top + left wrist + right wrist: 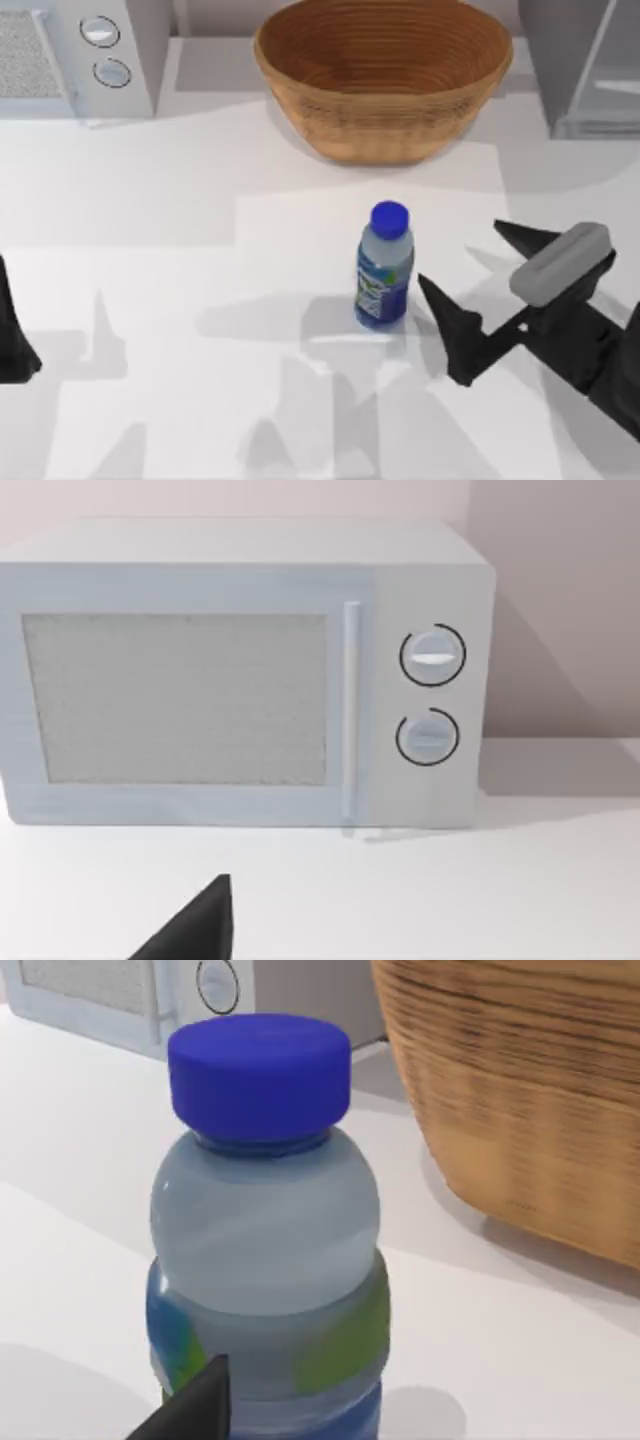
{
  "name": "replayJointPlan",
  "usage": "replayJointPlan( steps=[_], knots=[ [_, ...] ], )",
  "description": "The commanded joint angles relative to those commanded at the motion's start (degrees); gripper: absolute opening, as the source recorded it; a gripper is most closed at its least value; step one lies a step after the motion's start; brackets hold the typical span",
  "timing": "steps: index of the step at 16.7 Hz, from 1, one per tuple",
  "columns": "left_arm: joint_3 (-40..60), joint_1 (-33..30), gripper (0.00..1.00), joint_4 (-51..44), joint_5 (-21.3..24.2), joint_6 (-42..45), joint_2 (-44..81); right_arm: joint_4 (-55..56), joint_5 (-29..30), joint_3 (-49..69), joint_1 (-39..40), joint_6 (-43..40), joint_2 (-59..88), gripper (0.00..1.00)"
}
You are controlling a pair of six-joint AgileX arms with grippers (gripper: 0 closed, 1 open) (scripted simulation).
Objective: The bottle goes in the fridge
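Right gripper [478,290] sat at the near right of the table [180,300], jaws spread wide, with the bottle [384,270] just to its left and not yet between the fingers. I saw no contact: one finger tip lay near the bottle's base, the other farther toward the far right. The left arm was parked at the near left edge, and I could not tell how its gripper [195,925] was set.

The bottle stood upright near the table's centre, in front of the wicker basket [385,75]. Its long axis ran vertical, with the blue cap [259,1068] on top and the label band around the lower body. In the right wrist view it sat close ahead of the camera.

Risks I judged from this position:

1. Tip-over. The bottle was tall on a narrow base. A finger striking it on the approach, rather than passing to either side, could have knocked it flat and sent it rolling.
2. High or off-centre grasp. Closing on the rounded shoulder below the cap could have let it slip.
3. Obstruction. The fridge [585,65] stood at the far right corner, beside the basket. A low carry could have clipped the basket rim.
4. Wrong target. The white microwave [245,670] at the far left was not the destination.
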Motion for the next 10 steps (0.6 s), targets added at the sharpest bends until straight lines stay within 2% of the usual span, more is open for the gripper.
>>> replayJointPlan(
  steps=[5,10],
  knots=[
    [0.0,0.0,1.0,0.0,0.0,0.0,0.0,11.65,-1.26,2.19,3.97,-0.13,14.16,1.0],
    [0.0,0.0,1.0,0.0,0.0,0.0,0.0,12.85,-1.42,2.46,4.42,-0.15,15.59,1.0]
  ],
)
